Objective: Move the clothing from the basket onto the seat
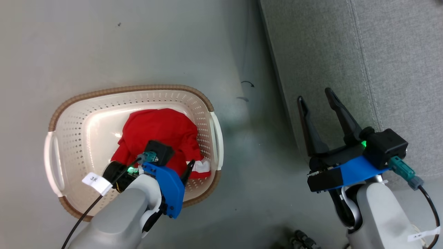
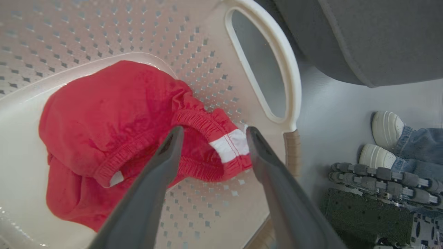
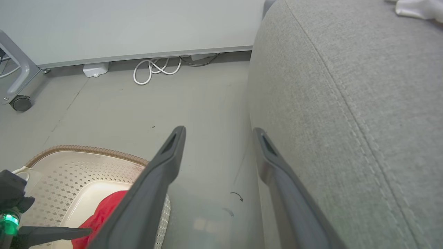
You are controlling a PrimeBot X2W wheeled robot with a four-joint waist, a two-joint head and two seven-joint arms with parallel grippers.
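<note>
Your left hand (image 2: 213, 133) is spread over the clothing (image 2: 114, 103) in the basket (image 2: 292, 79).
Its fingers straddle the red waistband's white stripe, mid-frame in the left wrist view. Your right hand (image 1: 315, 97), fingers apart, hovers by the seat (image 1: 398, 52) edge, lower right of the head view.

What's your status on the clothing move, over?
Left gripper open, straddling the clothing in the basket. Right gripper open, empty, by the seat. Person's shoes on floor near basket.
</note>
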